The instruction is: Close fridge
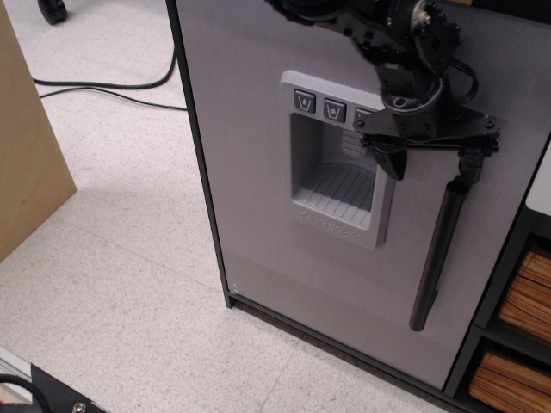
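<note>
The fridge's light grey door (250,163) fills the middle of the view and lies flat against its dark body edge (200,172). It carries the dispenser recess (334,185) with buttons above it and a black bar handle (435,258). My gripper (429,162) hangs in front of the door at the handle's top. Its jaws are spread wide and hold nothing. The left finger (392,163) overlaps the recess's right edge. The right finger (467,168) sits at the top of the handle; I cannot tell if it touches.
A shelf unit with tan woven baskets (516,301) stands right of the fridge. A brown board (26,155) stands at the left. Black cables (112,86) lie on the speckled tile floor (112,284), and a black caster (52,9) is at the top left.
</note>
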You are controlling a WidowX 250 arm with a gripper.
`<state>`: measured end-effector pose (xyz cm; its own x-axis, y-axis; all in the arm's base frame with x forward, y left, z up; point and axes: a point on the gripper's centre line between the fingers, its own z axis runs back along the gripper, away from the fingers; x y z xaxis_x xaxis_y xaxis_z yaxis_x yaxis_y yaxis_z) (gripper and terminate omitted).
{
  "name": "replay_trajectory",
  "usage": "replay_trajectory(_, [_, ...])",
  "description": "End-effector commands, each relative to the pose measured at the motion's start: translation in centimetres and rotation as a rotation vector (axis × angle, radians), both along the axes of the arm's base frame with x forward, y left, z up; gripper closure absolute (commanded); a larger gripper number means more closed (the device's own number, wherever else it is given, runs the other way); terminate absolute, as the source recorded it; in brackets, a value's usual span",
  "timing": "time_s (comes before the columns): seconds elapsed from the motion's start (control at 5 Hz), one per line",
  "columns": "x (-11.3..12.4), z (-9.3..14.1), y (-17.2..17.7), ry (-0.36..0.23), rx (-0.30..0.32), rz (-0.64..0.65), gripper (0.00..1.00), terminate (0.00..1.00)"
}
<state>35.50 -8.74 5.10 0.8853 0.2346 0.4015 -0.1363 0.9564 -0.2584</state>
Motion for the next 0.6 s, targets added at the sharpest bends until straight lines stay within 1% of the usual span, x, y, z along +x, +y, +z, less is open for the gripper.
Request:
replay_trajectory(0.0, [-5.90, 4.21, 0.82, 0.055, 0.019, -0.026, 0.00, 0.00])
replay_trajectory(0.2, [-5.90, 4.21, 0.82, 0.055, 0.019, -0.026, 0.00, 0.00])
replay_trajectory(0.4, [-5.90, 4.21, 0.82, 0.055, 0.019, -0.026, 0.00, 1.00])
